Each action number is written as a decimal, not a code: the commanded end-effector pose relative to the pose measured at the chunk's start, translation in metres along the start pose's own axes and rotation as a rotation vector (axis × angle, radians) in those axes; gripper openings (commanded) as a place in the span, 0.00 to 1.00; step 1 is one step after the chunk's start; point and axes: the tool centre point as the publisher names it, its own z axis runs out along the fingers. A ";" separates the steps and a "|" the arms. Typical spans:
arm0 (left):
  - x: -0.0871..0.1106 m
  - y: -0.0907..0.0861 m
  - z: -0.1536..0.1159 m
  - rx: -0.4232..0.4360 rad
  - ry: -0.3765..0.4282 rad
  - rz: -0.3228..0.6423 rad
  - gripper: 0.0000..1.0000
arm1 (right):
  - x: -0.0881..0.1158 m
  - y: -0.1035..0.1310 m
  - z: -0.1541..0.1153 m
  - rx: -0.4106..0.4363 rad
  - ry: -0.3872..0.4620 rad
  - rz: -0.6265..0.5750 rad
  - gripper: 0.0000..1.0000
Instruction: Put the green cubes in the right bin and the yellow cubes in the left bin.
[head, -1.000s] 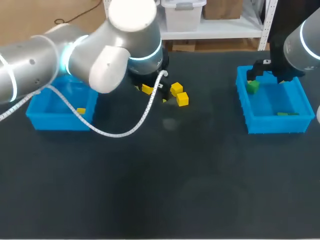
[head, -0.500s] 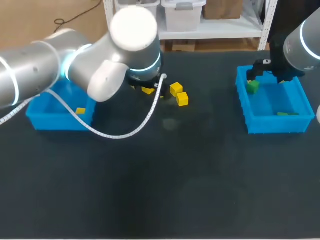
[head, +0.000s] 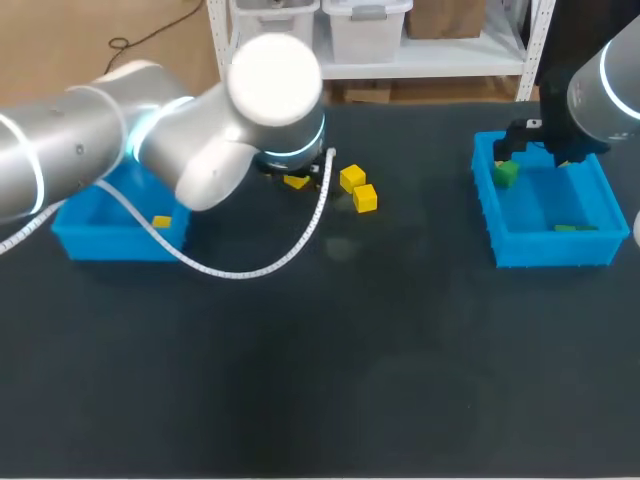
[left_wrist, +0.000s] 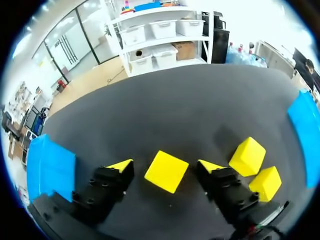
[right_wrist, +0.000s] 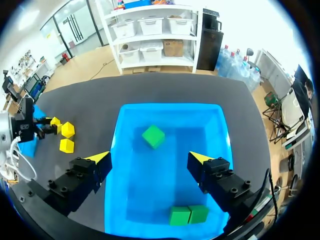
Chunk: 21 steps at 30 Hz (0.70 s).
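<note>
The left arm reaches in over the table to a spot near the back edge, left of the middle. The left gripper has its fingers spread wide. A yellow cube lies flat on the table between them, with a gap on each side, so neither tip touches it. In the head view only a sliver of this cube shows below the wrist. Just beside it, toward the right bin, lie two more yellow cubes, close together, perhaps touching at a corner. A white cable loops from the left arm down across the table.

The left bin sits under the left arm, with one small yellow piece on its floor near the right wall.

The right gripper hangs above the right bin, fingers apart and holding nothing. On the bin's floor one green cube lies ahead of the gripper, toward the far wall. Two green cubes sit side by side and touching against the near wall.
</note>
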 end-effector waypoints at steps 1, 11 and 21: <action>0.002 -0.003 0.005 -0.010 -0.038 -0.010 0.00 | 0.001 0.000 0.000 0.003 -0.004 0.001 1.00; 0.015 0.000 -0.004 -0.015 -0.087 0.012 0.00 | 0.001 0.000 0.000 0.003 -0.004 0.001 1.00; 0.069 0.022 -0.060 0.121 0.025 0.055 0.00 | 0.001 0.000 0.000 0.003 -0.004 0.001 1.00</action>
